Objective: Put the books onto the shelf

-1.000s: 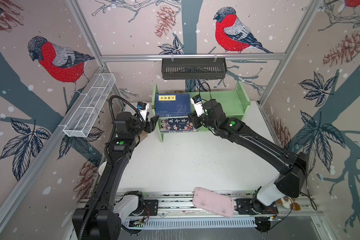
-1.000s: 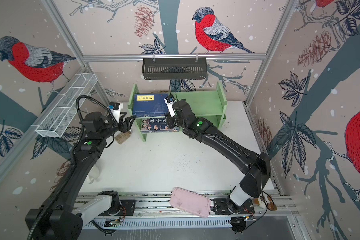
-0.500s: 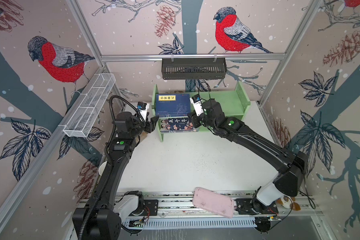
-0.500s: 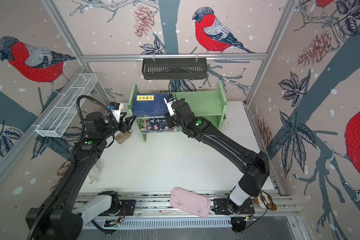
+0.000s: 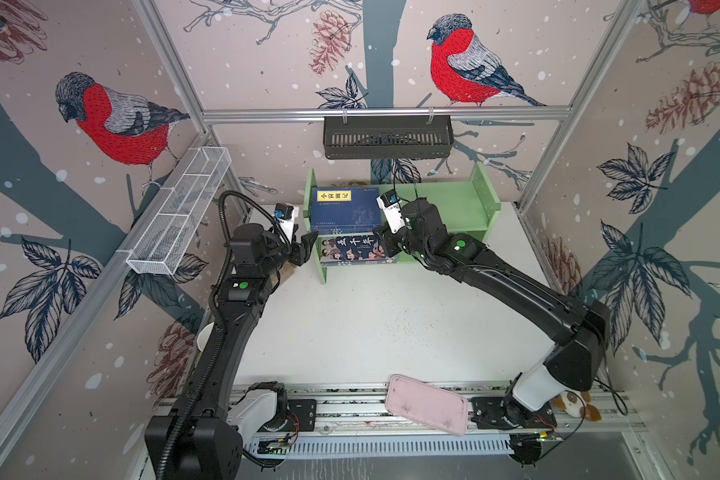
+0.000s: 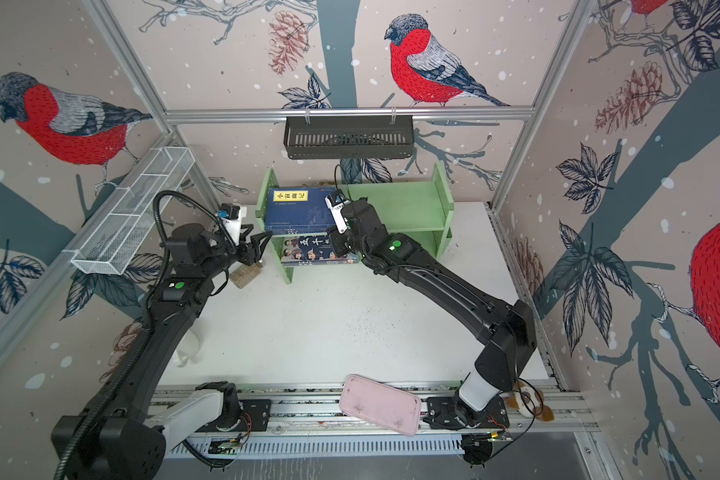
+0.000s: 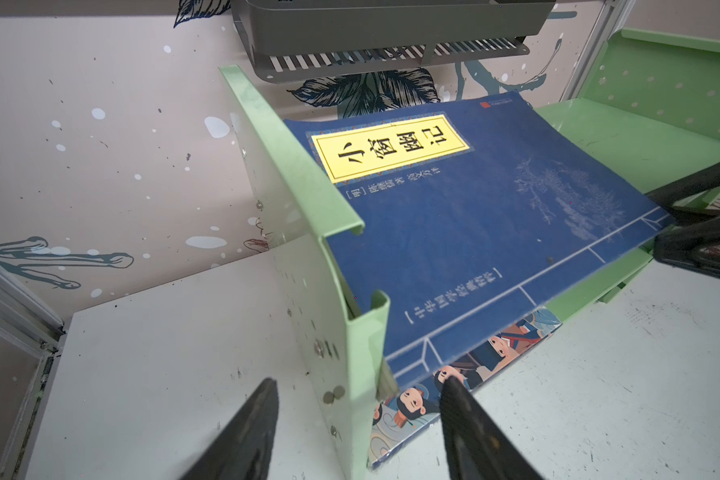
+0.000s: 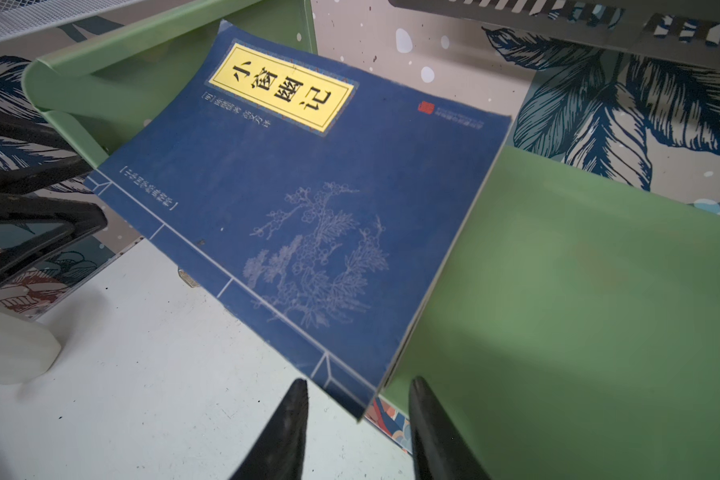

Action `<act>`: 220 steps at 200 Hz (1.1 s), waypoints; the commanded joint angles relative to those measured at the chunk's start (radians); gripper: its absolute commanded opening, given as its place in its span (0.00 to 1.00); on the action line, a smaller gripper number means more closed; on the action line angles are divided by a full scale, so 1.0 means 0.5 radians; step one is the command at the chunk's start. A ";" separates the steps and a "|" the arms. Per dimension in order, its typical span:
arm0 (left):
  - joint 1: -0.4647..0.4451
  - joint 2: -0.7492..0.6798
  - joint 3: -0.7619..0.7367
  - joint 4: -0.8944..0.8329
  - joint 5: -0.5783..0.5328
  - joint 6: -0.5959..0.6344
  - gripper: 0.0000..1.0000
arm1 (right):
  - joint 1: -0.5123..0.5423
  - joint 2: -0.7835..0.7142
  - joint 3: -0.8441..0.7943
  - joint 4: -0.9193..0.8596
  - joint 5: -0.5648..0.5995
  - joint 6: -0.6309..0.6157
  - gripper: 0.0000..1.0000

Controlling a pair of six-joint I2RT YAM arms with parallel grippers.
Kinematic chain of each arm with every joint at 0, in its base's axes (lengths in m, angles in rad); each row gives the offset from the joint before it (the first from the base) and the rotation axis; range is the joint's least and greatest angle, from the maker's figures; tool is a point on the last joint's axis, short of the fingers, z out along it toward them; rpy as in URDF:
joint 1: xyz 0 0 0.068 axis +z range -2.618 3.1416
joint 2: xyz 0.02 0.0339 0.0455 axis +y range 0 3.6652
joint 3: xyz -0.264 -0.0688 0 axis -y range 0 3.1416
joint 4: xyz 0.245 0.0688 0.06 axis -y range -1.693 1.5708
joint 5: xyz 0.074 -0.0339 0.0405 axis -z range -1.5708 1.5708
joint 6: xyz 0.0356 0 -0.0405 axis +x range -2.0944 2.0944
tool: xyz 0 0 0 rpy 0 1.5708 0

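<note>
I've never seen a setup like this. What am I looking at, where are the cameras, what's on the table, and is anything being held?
Two black robot arms, each ending in a two-fingered gripper. Two pictures look down on the whole booth from overhead and are nearly identical. The other two come from a camera on each wrist. At the back of the white table stands a light green shelf: a navy book with a yellow label lies on its upper tier, a cartoon-covered book on the lower. A pink tray lies across the front rail. The left gripper is open by the shelf's side panel, the right gripper open at the navy book's corner. Neither holds anything.
</note>
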 commanded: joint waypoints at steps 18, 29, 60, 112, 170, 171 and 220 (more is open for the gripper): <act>0.000 0.000 0.008 0.096 -0.002 0.026 0.62 | 0.007 0.024 0.034 -0.007 0.036 -0.019 0.41; 0.000 -0.002 0.008 0.096 -0.004 0.026 0.62 | 0.007 0.028 0.041 -0.012 0.055 -0.018 0.41; 0.000 -0.002 0.008 0.101 -0.003 0.023 0.62 | 0.006 0.037 0.056 -0.021 0.073 -0.025 0.41; 0.000 0.002 0.015 0.106 -0.020 0.028 0.62 | 0.008 0.048 0.062 -0.013 0.084 -0.018 0.40; 0.002 0.007 0.024 0.118 -0.047 0.017 0.61 | 0.008 0.057 0.105 -0.035 0.066 -0.018 0.40; 0.002 0.007 0.024 0.118 -0.047 0.017 0.60 | 0.007 0.057 0.105 -0.035 0.066 -0.020 0.40; 0.000 0.012 0.033 0.126 -0.068 0.014 0.59 | 0.010 0.063 0.117 -0.051 0.050 -0.024 0.40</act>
